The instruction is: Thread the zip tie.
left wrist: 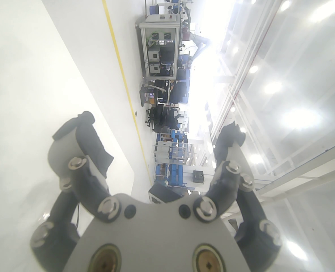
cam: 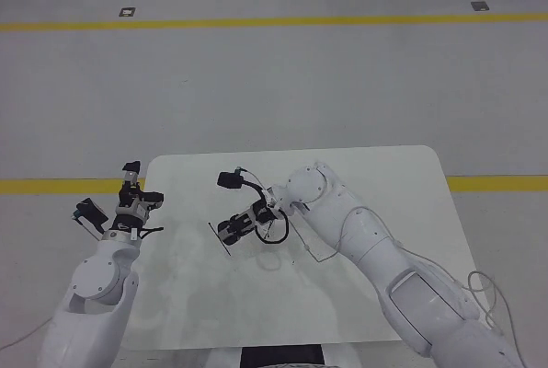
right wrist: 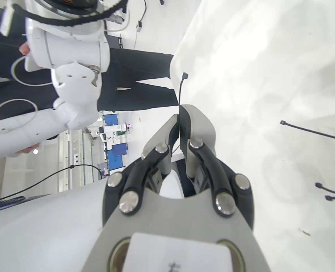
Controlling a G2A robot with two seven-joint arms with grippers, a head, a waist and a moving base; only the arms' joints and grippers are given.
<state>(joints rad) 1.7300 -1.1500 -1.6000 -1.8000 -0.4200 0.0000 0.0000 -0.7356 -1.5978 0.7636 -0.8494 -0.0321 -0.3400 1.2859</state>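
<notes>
A thin black zip tie (right wrist: 180, 91) sticks out from between the fingers of my right gripper (right wrist: 179, 123), which is shut on its strap; the square head (right wrist: 185, 74) points away from the gripper. From above, the right gripper (cam: 228, 228) hovers over the left-middle of the white table (cam: 375, 184), and the zip tie (cam: 226, 250) shows as a short dark line crossing it. My left gripper (left wrist: 156, 134) stands open with nothing between its fingers (left wrist: 84, 134). It sits at the table's left edge (cam: 131, 191), well apart from the tie.
Three more black zip ties (right wrist: 312, 132) (right wrist: 332, 194) lie loose on the table near the right gripper. The table's rounded left edge (left wrist: 71, 66) runs beside the left gripper. A yellow floor line (cam: 495, 184) passes behind the table.
</notes>
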